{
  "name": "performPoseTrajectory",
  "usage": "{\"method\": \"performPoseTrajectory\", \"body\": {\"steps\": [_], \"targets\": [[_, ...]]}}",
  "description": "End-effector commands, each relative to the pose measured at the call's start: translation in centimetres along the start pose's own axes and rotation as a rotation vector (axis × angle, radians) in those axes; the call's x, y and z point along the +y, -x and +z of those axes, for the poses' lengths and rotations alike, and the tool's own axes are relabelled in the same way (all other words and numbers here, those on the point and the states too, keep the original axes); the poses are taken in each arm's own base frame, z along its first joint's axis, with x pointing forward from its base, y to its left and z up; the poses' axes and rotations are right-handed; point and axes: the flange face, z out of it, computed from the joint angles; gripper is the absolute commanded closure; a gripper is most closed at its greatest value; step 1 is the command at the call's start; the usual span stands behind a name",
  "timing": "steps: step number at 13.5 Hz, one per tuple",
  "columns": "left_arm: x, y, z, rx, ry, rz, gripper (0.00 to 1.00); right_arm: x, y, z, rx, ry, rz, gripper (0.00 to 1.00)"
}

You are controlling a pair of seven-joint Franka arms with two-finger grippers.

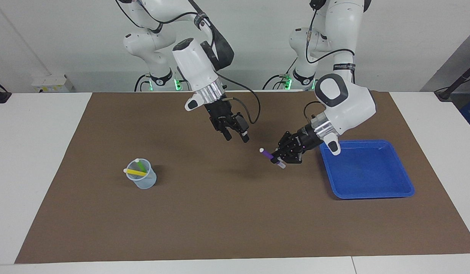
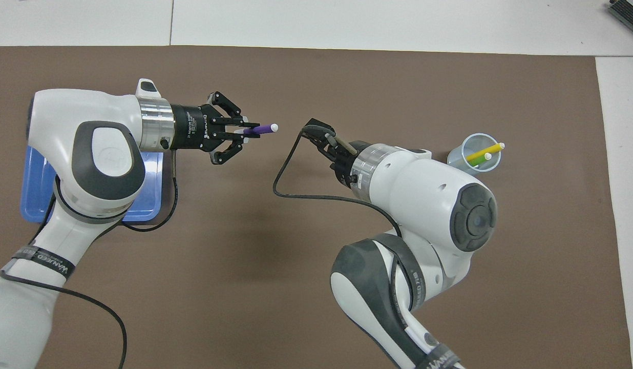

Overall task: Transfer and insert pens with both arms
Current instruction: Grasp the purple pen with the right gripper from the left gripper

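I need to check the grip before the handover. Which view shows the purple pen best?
The overhead view: the purple pen lies side-on, its white tip sticking out of the left end effector. In the facing view the pen is foreshortened and partly hidden by the end effector's fingers.

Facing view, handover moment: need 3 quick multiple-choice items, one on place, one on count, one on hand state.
1. Where is the purple pen?
A. In the blue tray
B. In the left hand
C. In the cup

2. How many pens stand in the cup?
A. One
B. Two
C. Three

3. The right hand is:
A. Open, holding nothing
B. Shut on a pen
C. Resting in the tray

Key: 1 B, the left hand grips it over the mat; 2 B, yellow and green; 3 A, fingers spread, nothing between.
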Motion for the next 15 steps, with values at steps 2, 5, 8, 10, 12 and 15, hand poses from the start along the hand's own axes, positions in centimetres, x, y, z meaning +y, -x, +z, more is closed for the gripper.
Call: {"method": "performPoseTrajectory", "body": {"steps": [2, 5, 8, 10, 12, 15], "targets": [[0.0, 0.2, 0.9, -0.011, 0.032, -0.053, 1.00, -2.0, -0.5, 0.5, 0.002, -0.040, 0.013, 0.05], [0.0, 1.2, 1.3, -0.020, 0.034, -0.047, 1.00, -1.9, -0.3, 0.8, 0.002, -0.036, -0.008, 0.08], [0.0, 1.5, 1.3, -0.023, 0.039, -0.053, 1.00, -2.4, -0.1, 1.5, 0.003, -0.037, -0.025, 0.13], [0.0, 1.5, 1.3, -0.023, 0.039, -0.053, 1.00, -2.7, -0.2, 1.6, 0.006, -0.040, -0.046, 0.22], [0.0, 1.5, 1.3, -0.023, 0.039, -0.053, 1.00, -2.6, -0.2, 2.1, 0.006, -0.033, -0.100, 0.34], [-0.1, 1.5, 1.3, -0.022, 0.039, -0.052, 1.00, -2.6, -0.5, 2.3, 0.010, -0.032, -0.140, 0.42]]}}
